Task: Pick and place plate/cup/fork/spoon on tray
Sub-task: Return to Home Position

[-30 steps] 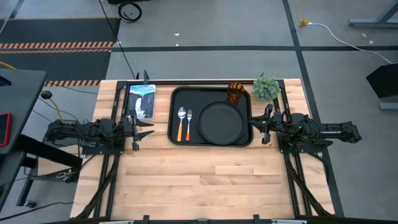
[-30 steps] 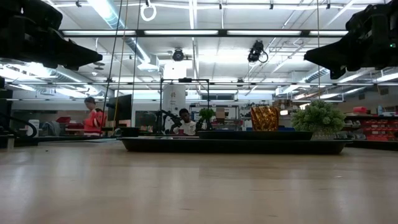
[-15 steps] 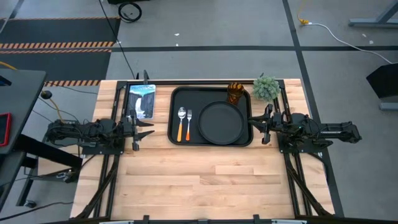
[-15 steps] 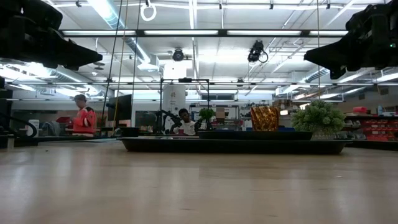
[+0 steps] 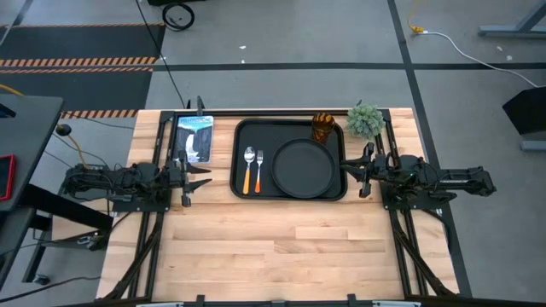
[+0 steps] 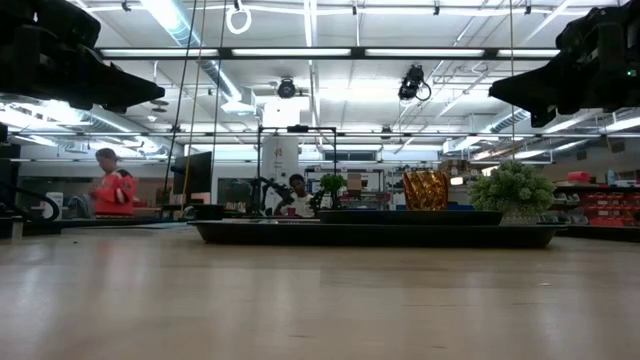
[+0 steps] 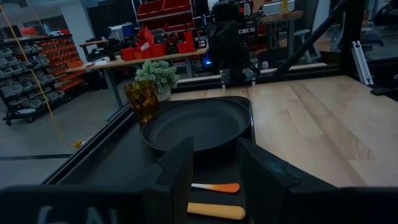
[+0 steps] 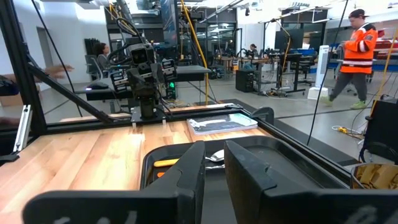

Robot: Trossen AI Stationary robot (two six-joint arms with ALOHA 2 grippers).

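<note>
The black tray lies at the table's far middle. On it rest the round black plate, the amber cup at its far right corner, and the spoon and fork side by side at its left. My left gripper hovers open left of the tray, pointing at it; its wrist view shows the plate and cup. My right gripper hovers at the tray's right rim, open by a narrow gap.
A green bushy plant stands right of the cup, off the tray. A blue-white picture card lies left of the tray. Bare wood stretches across the table's near half. A person in orange shows in the room beyond.
Both arms and the things on the tray have kept still. The person in orange has walked across the room beyond the table.
</note>
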